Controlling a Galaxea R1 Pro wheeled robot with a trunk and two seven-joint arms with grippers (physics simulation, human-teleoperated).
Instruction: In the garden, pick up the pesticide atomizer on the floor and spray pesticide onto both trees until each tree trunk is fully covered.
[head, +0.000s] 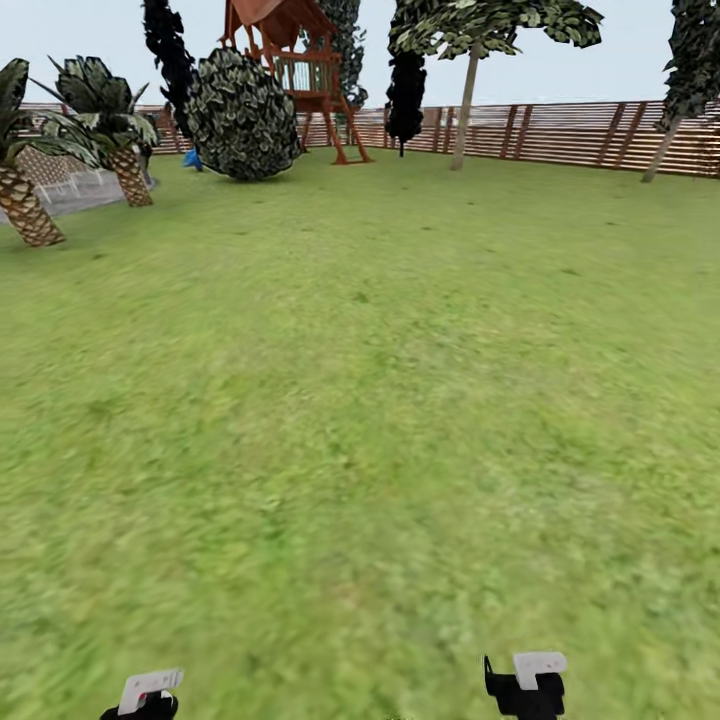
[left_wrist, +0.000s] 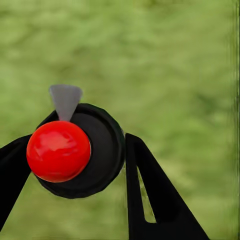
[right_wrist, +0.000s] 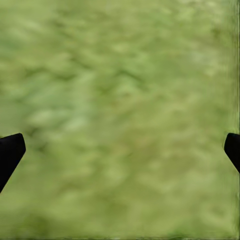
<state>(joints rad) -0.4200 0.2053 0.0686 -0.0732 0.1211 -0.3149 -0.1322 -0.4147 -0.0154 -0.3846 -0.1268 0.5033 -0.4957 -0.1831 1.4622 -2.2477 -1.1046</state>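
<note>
The left gripper (left_wrist: 70, 165) clamps a black round-bodied pesticide atomizer (left_wrist: 97, 150) with a red ball top and grey nozzle. The right gripper (right_wrist: 120, 150) hangs spread wide above green grass lawn (head: 380, 400). A pale-trunked leafy tree (head: 466, 100) stands at upper right by the brown slatted fence (head: 570, 130).

A wide lawn (head: 380, 400) stretches from near to far, with a slatted fence (head: 560, 130) along its far edge. Far left stand two palms (head: 110, 130), one nearer than the other. Right of them sits a round bush (head: 243, 115), and just behind it, to its right, a wooden play tower (head: 300, 70). Further right, a tree (head: 480, 40) stands before the fence. At the far right edge another tree (head: 690, 70) leans by the fence.
</note>
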